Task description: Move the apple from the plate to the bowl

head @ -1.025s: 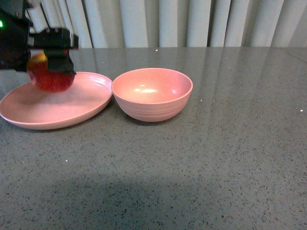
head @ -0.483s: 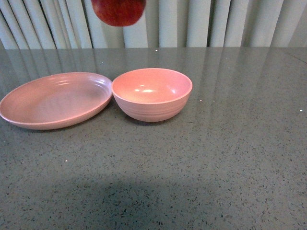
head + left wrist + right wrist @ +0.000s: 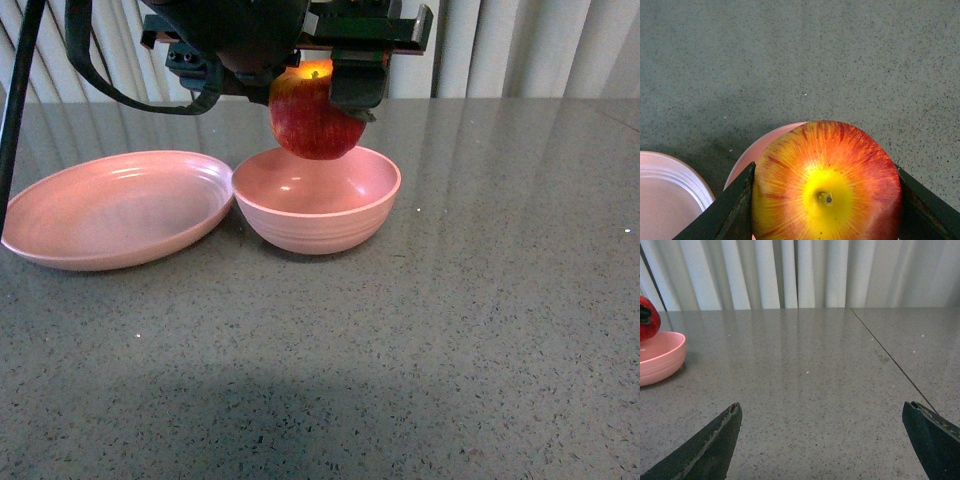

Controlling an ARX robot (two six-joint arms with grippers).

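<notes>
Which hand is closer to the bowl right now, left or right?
Left. The left hand holds the apple just above the bowl; the right hand is open, well off to the bowl's side over the table.

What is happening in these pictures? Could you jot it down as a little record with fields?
apple: red, gripped by the left gripper, hanging just above the bowl
bowl: pink, deep, nothing inside yet
plate: pink, shallow, empty, right beside the bowl
right gripper: open, holding nothing, over the grey table
likely next: lower and release apple
</notes>
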